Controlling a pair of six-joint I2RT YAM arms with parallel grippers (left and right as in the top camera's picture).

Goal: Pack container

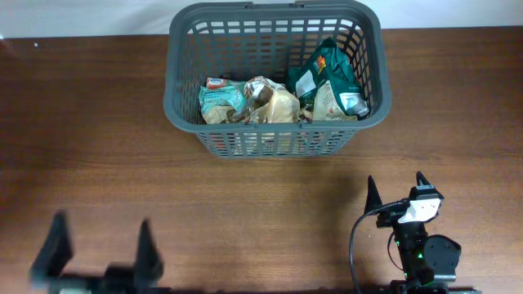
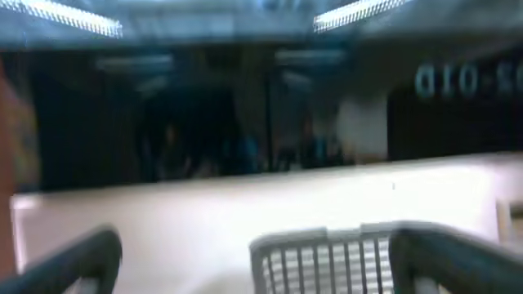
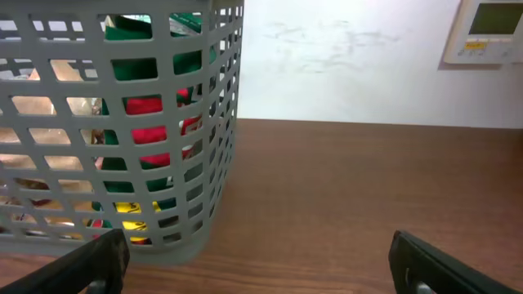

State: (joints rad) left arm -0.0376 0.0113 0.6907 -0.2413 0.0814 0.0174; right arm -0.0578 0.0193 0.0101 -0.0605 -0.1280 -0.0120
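Observation:
The container [image 1: 180,98] is a dark grey slotted basket standing at the back middle of the wooden table. Inside lie several snack packets: a teal one [image 1: 219,98], a tan one [image 1: 274,104] and a green one [image 1: 327,69]. My left gripper [image 1: 100,247] hovers near the front left edge, blurred, jaws wide apart and empty. My right gripper [image 1: 399,189] rests at the front right, open and empty, pointing past the basket's right side. The right wrist view shows the basket's lattice wall [image 3: 122,122] ahead on the left. A blurred part of the basket [image 2: 327,257] appears in the left wrist view.
Bare brown tabletop [image 1: 261,204] lies between the basket and both grippers. A white wall [image 3: 343,57] rises behind the table, with a wall controller [image 3: 486,28] at the upper right.

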